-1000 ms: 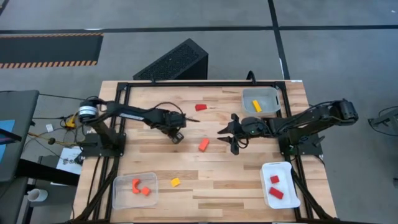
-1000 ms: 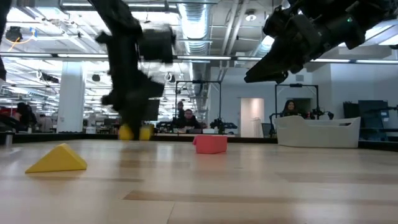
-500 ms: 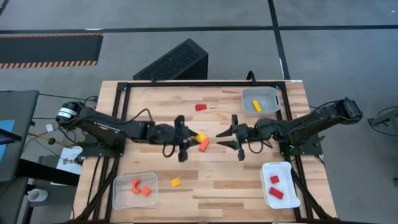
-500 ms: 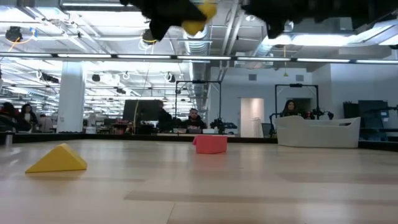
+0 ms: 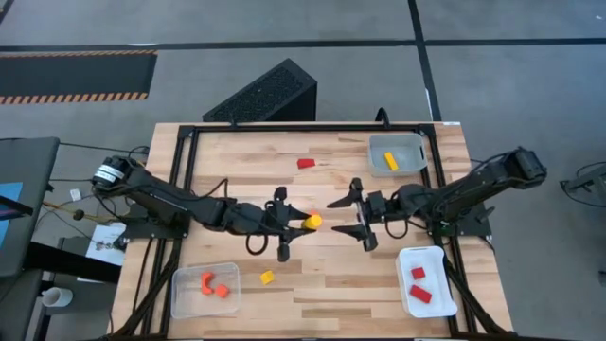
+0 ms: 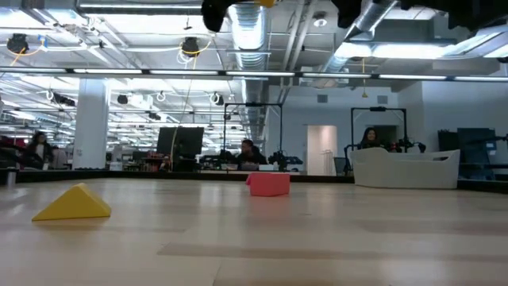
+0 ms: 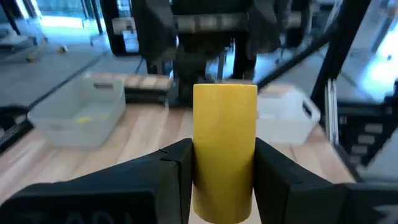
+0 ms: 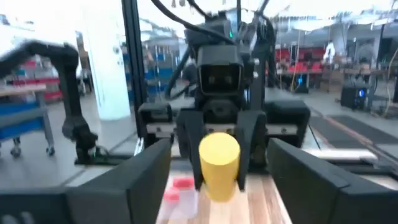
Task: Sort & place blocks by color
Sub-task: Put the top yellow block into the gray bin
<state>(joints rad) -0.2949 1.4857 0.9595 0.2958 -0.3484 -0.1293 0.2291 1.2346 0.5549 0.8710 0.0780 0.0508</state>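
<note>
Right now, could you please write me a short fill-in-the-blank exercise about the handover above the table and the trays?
1. The left gripper holds a ____ cylinder block.
2. The right gripper faces it with its jaws ____.
3. The white tray holds two ____ blocks.
4. The red block on the bare wood lies nearest the tray holding a ____ block.

Missing words: yellow; open; red; yellow

The surface (image 5: 312,284) is pale planked wood with a smooth, faintly sheened finish, framed in black metal; the yellow block (image 7: 224,149) looks like smooth matt plastic; the left gripper's fingers (image 7: 171,180) are dark matt plastic; the far tray (image 5: 398,152) is translucent clear plastic; the near right tray (image 5: 424,284) is opaque white plastic.
</note>
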